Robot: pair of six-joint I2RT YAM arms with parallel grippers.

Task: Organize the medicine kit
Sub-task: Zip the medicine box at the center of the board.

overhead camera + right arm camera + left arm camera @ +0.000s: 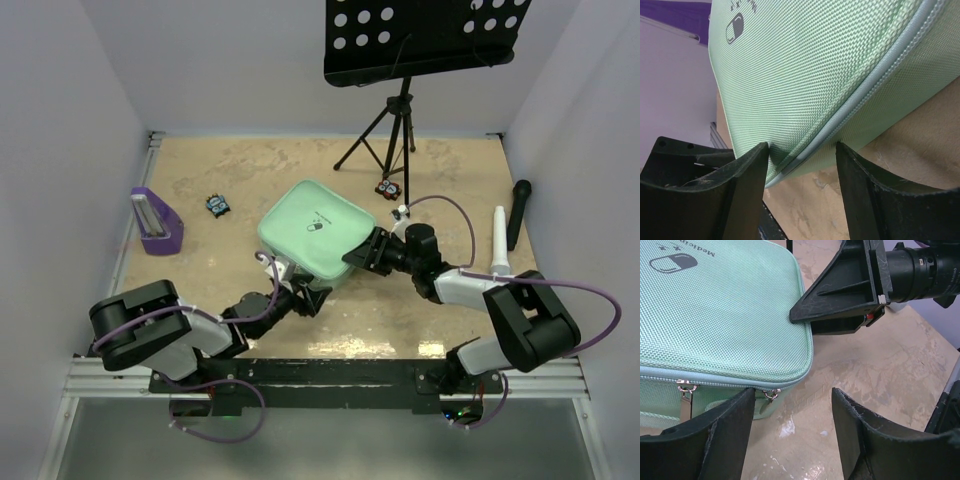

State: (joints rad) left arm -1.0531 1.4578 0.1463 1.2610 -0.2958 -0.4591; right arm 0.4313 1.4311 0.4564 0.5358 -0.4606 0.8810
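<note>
The mint-green medicine kit (315, 230) lies closed on the table, its pill logo (673, 263) facing up. My right gripper (360, 252) (801, 146) straddles its near right corner. One finger (747, 165) presses a dent into the lid and the other (855, 165) rests against the side wall below the zipper. My left gripper (312, 297) (793, 392) stands open at the kit's near edge, with the kit's corner and a zipper pull showing between its fingers. Its left finger (732, 425) is just in front of two zipper pulls (770, 395). The right gripper (812, 320) also shows in the left wrist view, on the kit's corner.
A purple stand (155, 222) sits at the left. A small dark item (218, 205) lies beside it and another (388, 188) by the music stand's tripod (390, 130). A black microphone (520, 212) and a white tube (498, 240) lie at the right. White walls enclose the table.
</note>
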